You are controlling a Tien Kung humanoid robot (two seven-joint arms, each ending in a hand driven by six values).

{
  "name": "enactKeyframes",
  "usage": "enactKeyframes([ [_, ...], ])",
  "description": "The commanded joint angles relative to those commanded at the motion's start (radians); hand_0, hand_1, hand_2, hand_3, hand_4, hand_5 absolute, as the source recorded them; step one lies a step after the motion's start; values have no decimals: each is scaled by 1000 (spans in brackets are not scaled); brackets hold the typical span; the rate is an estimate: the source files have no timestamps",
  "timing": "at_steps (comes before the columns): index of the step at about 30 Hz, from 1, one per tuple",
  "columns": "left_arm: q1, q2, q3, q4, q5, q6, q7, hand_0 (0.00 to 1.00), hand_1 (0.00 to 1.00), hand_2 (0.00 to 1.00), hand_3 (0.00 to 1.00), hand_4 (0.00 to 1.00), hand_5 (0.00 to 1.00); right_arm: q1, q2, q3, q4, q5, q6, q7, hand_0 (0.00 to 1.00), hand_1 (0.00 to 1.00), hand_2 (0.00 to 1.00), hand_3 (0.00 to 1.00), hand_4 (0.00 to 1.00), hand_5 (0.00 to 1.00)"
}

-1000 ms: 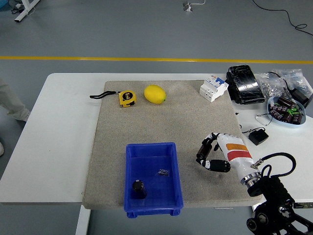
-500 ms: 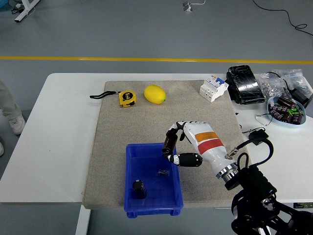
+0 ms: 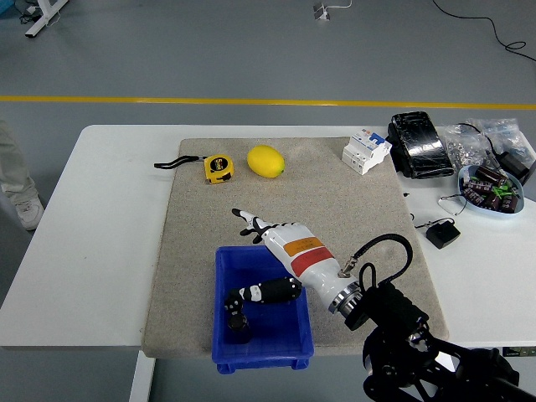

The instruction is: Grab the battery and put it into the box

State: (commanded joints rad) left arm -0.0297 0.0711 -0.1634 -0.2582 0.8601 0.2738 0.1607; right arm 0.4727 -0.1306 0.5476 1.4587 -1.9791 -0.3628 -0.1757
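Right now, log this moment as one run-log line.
right hand: open over blue box | battery: upright in box, near thumb | left hand: out of view | tape measure, lemon: on mat

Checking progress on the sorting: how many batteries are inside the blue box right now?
1 clearly visible: a dark battery standing in the blue box at its near-left corner, by the right hand's thumb. The hand covers much of the box, so others may be hidden.

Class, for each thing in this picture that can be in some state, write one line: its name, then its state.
right hand: over the blue box, fingers spread, holding nothing
blue box: upright on the mat, open top
battery: standing inside the box, near-left part
tape measure: lying on the mat, strap trailing left
lemon: resting on the mat, untouched
light blue bowl: upright, filled with small parts
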Motion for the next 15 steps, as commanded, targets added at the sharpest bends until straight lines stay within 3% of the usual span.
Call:
enactKeyframes([
  [15,1,0,4,0,-4,10,0,744,743,797,690,716,713,-7,-21,86,-3,12,-36,6,549,649,746,976,998,444],
])
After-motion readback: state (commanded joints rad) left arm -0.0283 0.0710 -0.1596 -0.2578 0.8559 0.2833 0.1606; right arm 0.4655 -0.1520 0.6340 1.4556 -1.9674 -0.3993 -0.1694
